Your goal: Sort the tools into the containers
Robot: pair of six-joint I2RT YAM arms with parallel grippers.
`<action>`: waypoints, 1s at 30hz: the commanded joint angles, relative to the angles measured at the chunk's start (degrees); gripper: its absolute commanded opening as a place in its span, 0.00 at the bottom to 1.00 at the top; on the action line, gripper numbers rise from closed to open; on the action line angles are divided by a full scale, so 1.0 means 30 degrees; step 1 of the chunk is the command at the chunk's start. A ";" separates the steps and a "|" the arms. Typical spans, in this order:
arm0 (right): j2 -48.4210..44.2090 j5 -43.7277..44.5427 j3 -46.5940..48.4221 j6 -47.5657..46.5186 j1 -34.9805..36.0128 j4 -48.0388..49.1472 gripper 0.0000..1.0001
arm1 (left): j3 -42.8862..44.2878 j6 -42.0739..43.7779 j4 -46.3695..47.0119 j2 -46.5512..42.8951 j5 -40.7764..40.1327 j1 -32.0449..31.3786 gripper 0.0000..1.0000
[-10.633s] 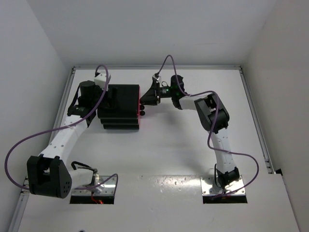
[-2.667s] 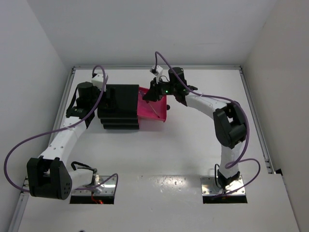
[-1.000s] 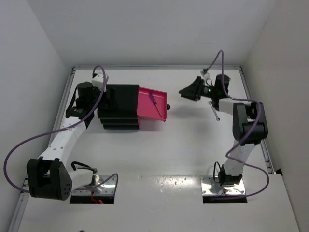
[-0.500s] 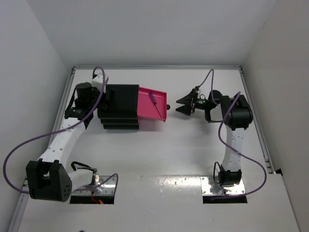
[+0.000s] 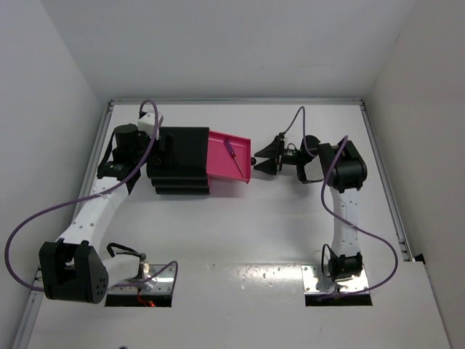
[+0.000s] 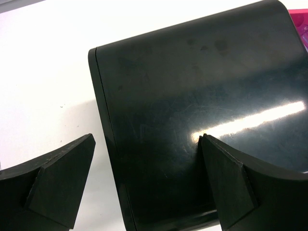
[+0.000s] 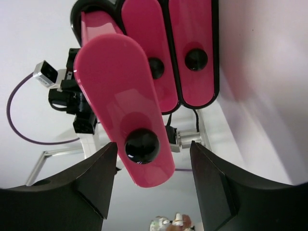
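Two robot arms attend a black three-tier cabinet (image 5: 182, 156) at the far left of a white worktop (image 5: 240, 240). Its top magenta drawer (image 5: 218, 169) stands open toward the right. The two drawers below it are shut.

One tool, a purple-handled screwdriver (image 5: 233, 157), lies loose on the floor of the open drawer. Its long axis runs diagonally, from the far side near the cabinet down to the near corner by the drawer front. The tip is the end by the drawer front.

At the cabinet's far-left corner, the left arm's fingers (image 6: 62, 178) are spread apart and grip nothing. One hangs over the worktop just beside the cabinet wall and the other over the glossy top. This straddle probably steadies the cabinet so it cannot slide when a drawer is worked.

From the right, the right arm's fingers (image 7: 96, 183) are also apart and empty, lying level with the drawer front. In the wrist view, the open drawer's round black knob (image 7: 141, 146) sits between them with a gap on each side. That placement suits closing on the knob, likely to push the drawer shut.
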 commanded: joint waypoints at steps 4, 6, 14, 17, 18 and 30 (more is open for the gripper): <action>0.0725 -0.0254 0.0999 0.1593 0.0660 0.7683 0.59 | -0.0535 0.0339 -0.1650 0.0422 -0.0534 0.0290 1.00; 0.0899 -0.0254 0.1001 0.1856 0.0836 0.7973 0.57 | -0.0535 0.0339 -0.1650 0.0598 -0.0534 0.0290 1.00; 0.0901 -0.0254 0.1177 0.3232 0.1011 0.9761 0.33 | -0.0535 0.0339 -0.1650 0.0773 -0.0534 0.0290 1.00; 0.0493 -0.0254 0.1177 0.3641 0.1011 1.0229 0.27 | -0.0535 0.0339 -0.1650 0.0773 -0.0534 0.0290 1.00; 0.0491 -0.0254 0.1177 0.3818 0.1011 1.0232 0.26 | -0.0535 0.0339 -0.1650 0.0773 -0.0534 0.0290 1.00; -0.2230 -0.0429 0.1001 0.3819 0.0660 1.0232 0.21 | -0.0535 0.0163 -0.1650 0.0773 -0.0534 0.0290 1.00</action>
